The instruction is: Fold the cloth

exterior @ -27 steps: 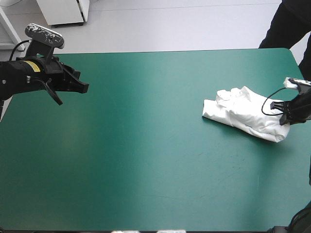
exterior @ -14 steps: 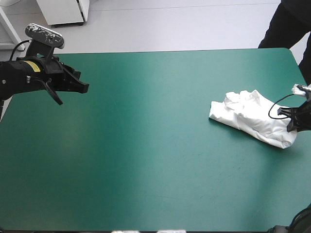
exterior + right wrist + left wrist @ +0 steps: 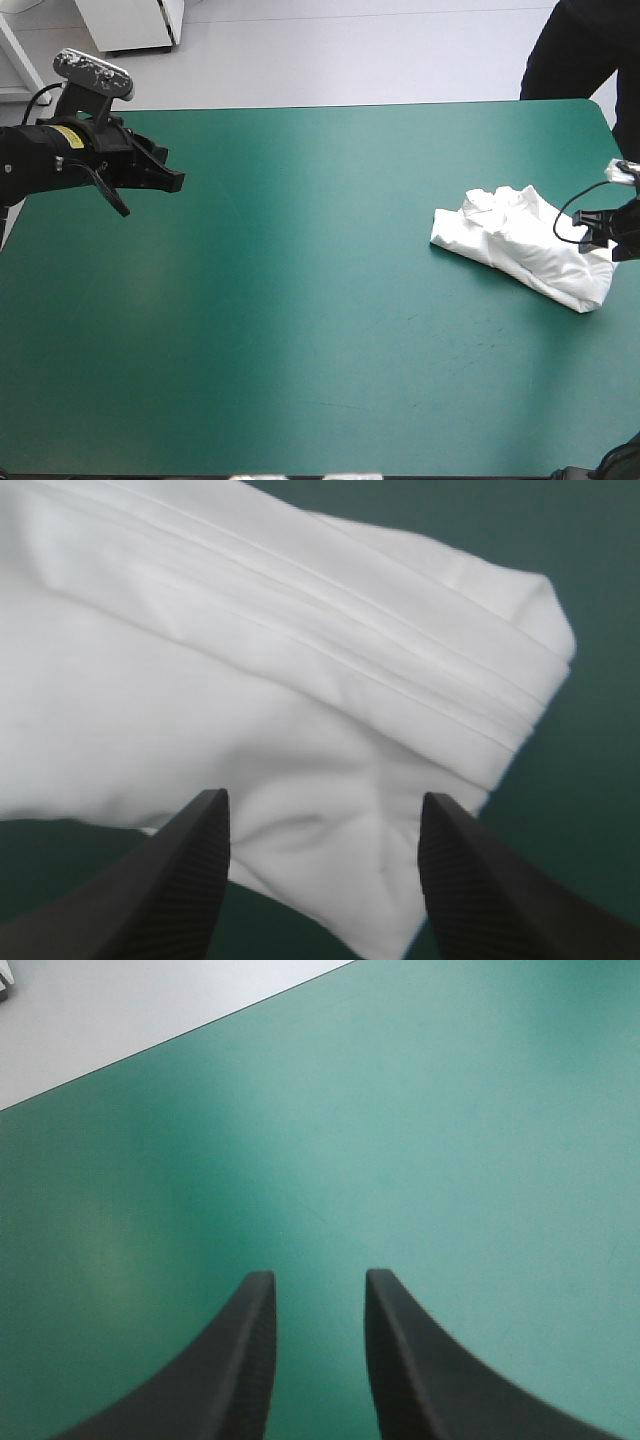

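T-shirt (image 3: 520, 245): rumpled folded bundle near table's right edge, on teal-green cover (image 3: 300, 300). R gripper (image 3: 325, 800) wide apart, holds nothing, bundle's end just ahead. L gripper (image 3: 318, 1275) narrow gap, empty, well apart at left side. Prob late fold/tidy step. Next needs a clean pinch on that end w/o dragging. R arm mostly cut off in high view; can't tell if tips touch cloth.

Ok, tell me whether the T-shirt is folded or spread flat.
Folded, roughly: the T-shirt is a rumpled bundle, bunched with uneven layers and wrinkles, near the table's right edge.
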You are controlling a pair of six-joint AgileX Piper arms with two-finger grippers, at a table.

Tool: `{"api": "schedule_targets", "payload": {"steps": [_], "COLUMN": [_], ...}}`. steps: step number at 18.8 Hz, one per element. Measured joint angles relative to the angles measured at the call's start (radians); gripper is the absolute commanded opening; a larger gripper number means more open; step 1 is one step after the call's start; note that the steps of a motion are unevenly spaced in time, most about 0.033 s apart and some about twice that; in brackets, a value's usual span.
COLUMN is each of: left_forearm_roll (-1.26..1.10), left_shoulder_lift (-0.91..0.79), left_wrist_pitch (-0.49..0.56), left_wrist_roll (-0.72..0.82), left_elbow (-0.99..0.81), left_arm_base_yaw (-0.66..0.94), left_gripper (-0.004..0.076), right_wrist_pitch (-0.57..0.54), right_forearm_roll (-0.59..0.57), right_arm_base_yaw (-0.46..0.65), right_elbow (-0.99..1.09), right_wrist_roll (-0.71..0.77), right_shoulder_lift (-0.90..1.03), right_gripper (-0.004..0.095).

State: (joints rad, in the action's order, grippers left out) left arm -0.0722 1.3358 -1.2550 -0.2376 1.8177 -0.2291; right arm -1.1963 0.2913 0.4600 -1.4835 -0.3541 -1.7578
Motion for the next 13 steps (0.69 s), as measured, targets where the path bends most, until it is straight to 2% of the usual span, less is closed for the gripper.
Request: {"api": "schedule_targets", "payload": {"steps": [4,7,9,10,11,13], "left_forearm_roll": [0.011,0.016,0.008,0.004,0.001,0.002], "left_shoulder_lift": [0.0,0.0,-0.004,-0.008,-0.016,-0.034], "left_wrist_pitch": [0.0,0.0,0.0,0.0,0.0,-0.001], "left_wrist_roll": [-0.001,-0.001,-0.001,-0.001,-0.001,-0.009], "left_elbow": [-0.001,-0.018,-0.05,-0.069,-0.103,-0.137], "left_arm_base_yaw": [0.0,0.0,0.0,0.0,0.0,-0.009], "left_gripper": [0.0231,0.0231,0.023,0.023,0.0228,0.0151], "right_wrist_pitch": [-0.003,-0.022,-0.033,-0.035,-0.036,-0.039], "right_forearm_roll": [0.156,0.173,0.177,0.178,0.179,0.181], "right_arm_base_yaw": [-0.02,-0.11,-0.205,-0.254,-0.321,-0.396], "right_elbow": [-0.001,-0.003,-0.005,-0.006,-0.006,-0.006], "right_wrist_roll": [-0.064,-0.077,-0.078,-0.079,-0.079,-0.08], "right_shoulder_lift": [0.109,0.184,0.22,0.229,0.239,0.241], "right_gripper": [0.0554,0.0534,0.0425,0.0319,0.0262,0.0076]}}
